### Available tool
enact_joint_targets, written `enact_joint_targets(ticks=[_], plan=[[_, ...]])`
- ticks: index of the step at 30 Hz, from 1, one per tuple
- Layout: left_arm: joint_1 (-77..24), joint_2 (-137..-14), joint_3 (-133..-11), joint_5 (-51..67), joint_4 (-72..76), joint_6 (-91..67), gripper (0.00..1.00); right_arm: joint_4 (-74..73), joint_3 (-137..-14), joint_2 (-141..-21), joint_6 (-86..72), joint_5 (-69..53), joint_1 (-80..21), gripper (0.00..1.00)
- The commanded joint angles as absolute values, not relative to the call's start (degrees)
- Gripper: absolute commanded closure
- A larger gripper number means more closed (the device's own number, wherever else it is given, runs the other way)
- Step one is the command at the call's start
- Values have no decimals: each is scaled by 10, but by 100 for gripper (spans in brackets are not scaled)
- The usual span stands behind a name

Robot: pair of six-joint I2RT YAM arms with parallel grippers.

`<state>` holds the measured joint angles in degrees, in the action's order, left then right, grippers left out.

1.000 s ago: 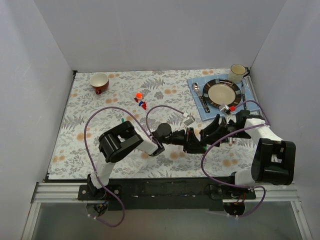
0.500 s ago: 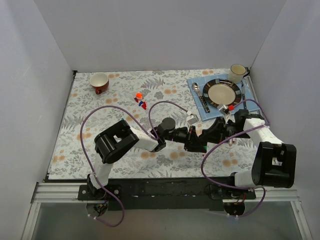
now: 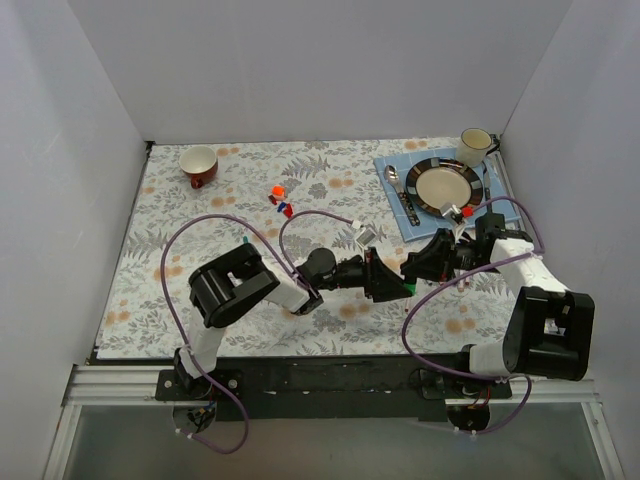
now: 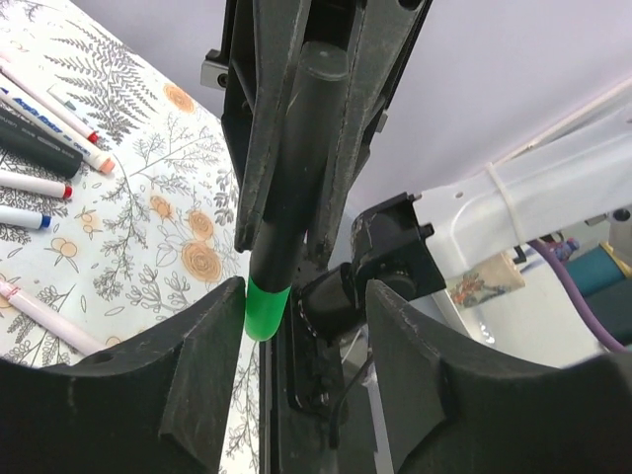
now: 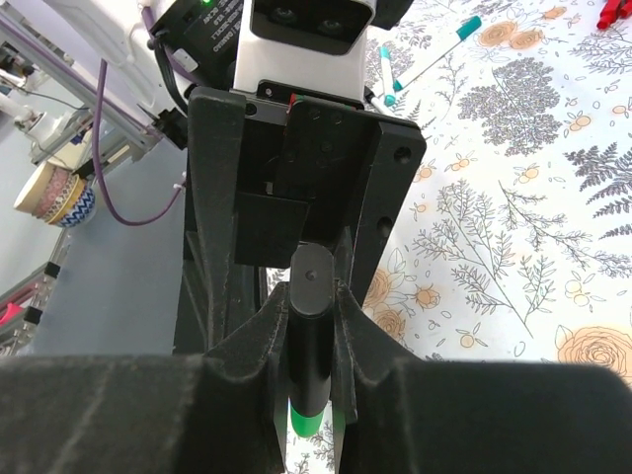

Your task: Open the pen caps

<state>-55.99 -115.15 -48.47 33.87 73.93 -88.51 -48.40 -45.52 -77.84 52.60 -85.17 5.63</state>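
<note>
Black marker (image 4: 301, 168), green cap (image 4: 267, 309) on its lower end, held crosswise between my two arms, lower right of centre in the top view. My right fingers (image 4: 259, 118) are clamped on the barrel. My left fingers (image 4: 168, 395) are spread, with the cap between them, just beside the frame-left one and a gap on the other side. Floral surface (image 3: 200, 200) stretches wide to frame left. Plate (image 3: 413, 190) near at upper right, the surface's front edge close below.

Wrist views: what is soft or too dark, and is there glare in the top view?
Right wrist: the right gripper's fingers are a dark, soft mass along the bottom; marker and tablecloth sharp. Left wrist: the left gripper's fingers equally dark and soft. Top external: even light, no glare.
</note>
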Motion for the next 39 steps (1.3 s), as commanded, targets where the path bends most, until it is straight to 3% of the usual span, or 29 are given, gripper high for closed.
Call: enact_joint_targets(ticks=[1,9,13,16,18,19,26,39], plan=[[-574,-1164,-503,301,865,-897,48,-495,-461,-793,544,-954,63,99],[-593,-1197,-530,285,882,-903,49,-505,-463,-795,553,-954,76,99],[-599,-1206,-542,281,886,-902,55,-507,-463,-795,554,-955,79,99],[-600,-1206,-543,283,886,-902,73,-509,-463,-795,554,-954,83,99],[-600,-1204,-539,282,890,-899,94,-511,-463,-795,556,-954,85,99],[-600,-1203,-532,279,893,-899,100,-511,-463,-794,557,-955,85,99],[-600,-1195,-507,290,880,-906,100,-551,-481,-788,590,-954,118,99],[-651,-1226,-389,345,890,-1042,100,-731,-512,-773,804,-954,216,99]])
